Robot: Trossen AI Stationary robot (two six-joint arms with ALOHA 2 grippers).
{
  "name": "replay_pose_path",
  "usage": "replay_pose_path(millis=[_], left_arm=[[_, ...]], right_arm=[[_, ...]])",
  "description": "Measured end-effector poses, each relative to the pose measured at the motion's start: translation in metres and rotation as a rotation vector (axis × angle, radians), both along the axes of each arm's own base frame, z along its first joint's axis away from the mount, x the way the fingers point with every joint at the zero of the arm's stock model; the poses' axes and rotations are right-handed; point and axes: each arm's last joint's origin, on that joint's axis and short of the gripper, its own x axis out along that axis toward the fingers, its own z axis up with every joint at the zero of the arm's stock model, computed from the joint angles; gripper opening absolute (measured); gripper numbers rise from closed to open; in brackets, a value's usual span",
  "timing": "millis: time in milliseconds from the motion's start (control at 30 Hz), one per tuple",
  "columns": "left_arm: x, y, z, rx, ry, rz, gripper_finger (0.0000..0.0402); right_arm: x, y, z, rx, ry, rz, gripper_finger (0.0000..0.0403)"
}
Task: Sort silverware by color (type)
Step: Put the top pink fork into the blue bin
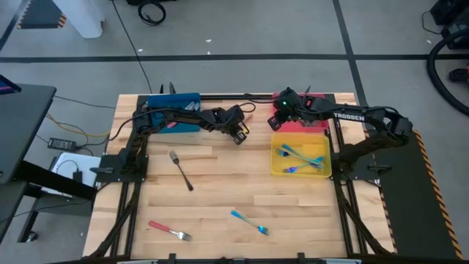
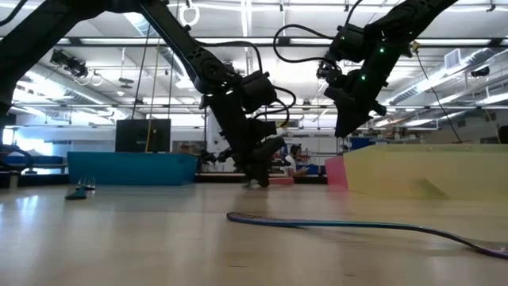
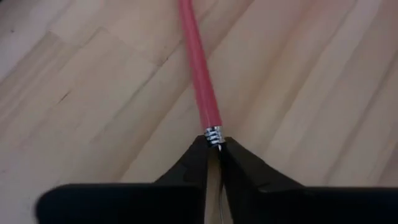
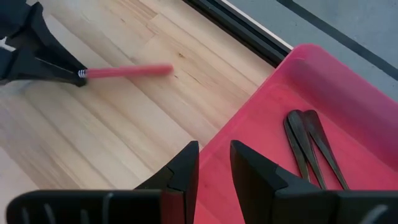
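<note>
Left gripper [image 3: 214, 149]: jaws clamped on a red fork [image 3: 199, 68], gripped at the metal neck just below the handle. The red handle runs straight out ahead of the fingertips, so its long axis lies in line with the gripper. In the high view this gripper [image 1: 239, 135] sits at mid-table near the back, between the blue tray [image 1: 176, 111] and the red tray [image 1: 311, 126].

Right gripper [image 4: 211, 165]: jaws a little apart, holding nothing. It hangs over the near rim of the red tray [image 4: 261, 106], which already holds dark forks [image 4: 308, 146]. The right wrist view shows the held red fork [image 4: 127, 71] short of that rim, over bare wood, handle tip aimed toward the tray.

The relation that governs your next move: the blue tray lies to the left of the left gripper, and the right gripper does not stand between them. I judge no collision risk if you carry straight across; the right arm need not be cleared first.

Remaining on the table:
- dark fork [image 1: 180, 169], left of centre
- second red fork [image 1: 169, 230], front left
- blue fork [image 1: 250, 222], front centre

The yellow tray [image 1: 277, 167] holds blue forks [image 1: 300, 158]. Sorting looks well along but unfinished.
</note>
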Motion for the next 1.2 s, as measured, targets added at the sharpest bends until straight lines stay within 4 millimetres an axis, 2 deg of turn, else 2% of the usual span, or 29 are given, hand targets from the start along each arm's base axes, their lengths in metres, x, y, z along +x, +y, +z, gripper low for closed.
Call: replay_pose_path(millis=[100, 333, 433, 533, 800, 967, 1067, 1200], left_arm=[[-0.001, 0.0, 0.0, 0.015, 0.018, -0.026, 0.0013], [-0.003, -0.002, 0.008, 0.055, 0.05, -0.12, 0.001], [-0.011, -0.004, 0.023, 0.065, 0.086, -0.163, 0.0008], [-0.02, -0.005, 0.053, 0.091, 0.087, -0.194, 0.0009], [-0.066, 0.001, 0.12, 0.144, 0.15, -0.235, 0.0009], [-0.111, 0.021, 0.149, 0.119, 0.215, -0.124, 0.0009], [-0.138, 0.034, 0.159, 0.084, 0.259, -0.051, 0.001], [-0.163, 0.05, 0.156, 0.008, 0.336, 0.027, 0.001]], right_arm=[[0.0, 0.0, 0.0, 0.0, 0.002, 0.001, 0.0099], [0.0, 0.0, 0.0, 0.003, 0.006, 0.002, 0.0099], [-0.001, 0.0, -0.001, 0.004, 0.009, 0.003, 0.0099], [-0.001, 0.0, -0.001, 0.005, 0.01, 0.002, 0.0099], [-0.001, 0.001, -0.001, 0.011, 0.019, 0.004, 0.0099], [0.0, 0.006, -0.003, 0.021, 0.037, 0.021, 0.0099], [0.001, 0.009, -0.003, 0.022, 0.039, 0.035, 0.0099], [0.003, 0.013, -0.003, 0.023, 0.041, 0.05, 0.0099]])
